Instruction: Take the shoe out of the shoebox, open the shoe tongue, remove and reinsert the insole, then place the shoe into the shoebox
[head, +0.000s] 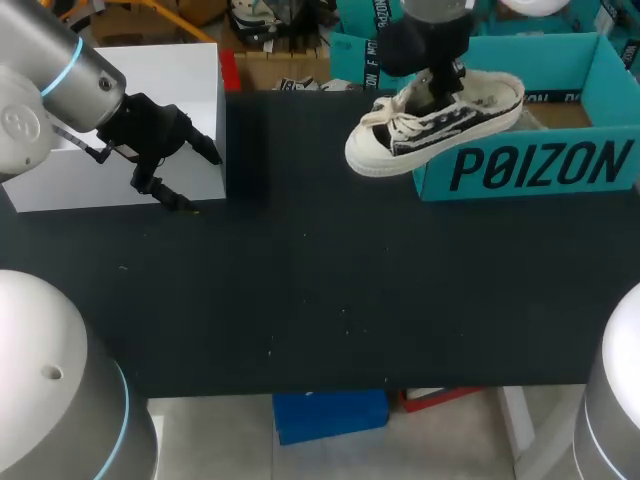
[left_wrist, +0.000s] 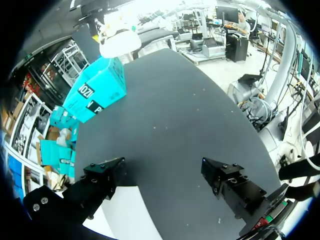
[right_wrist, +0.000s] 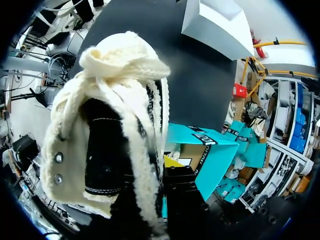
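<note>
The teal shoebox (head: 540, 168) sits open at the table's (head: 320, 300) right rear, its brown inside showing. The right gripper (head: 438, 88) is clamped on the shoe (head: 440, 125), which hangs over the box's front-left corner. The shoe's long axis runs left-right with the toe pointing left. The left gripper's (head: 198, 180) 2 fingers stand apart beside a white box (head: 150, 80).

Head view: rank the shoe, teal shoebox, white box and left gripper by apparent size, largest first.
1. white box and teal shoebox: they look alike, and the teal shoebox runs off frame, so tied.
2. shoe
3. left gripper
</note>
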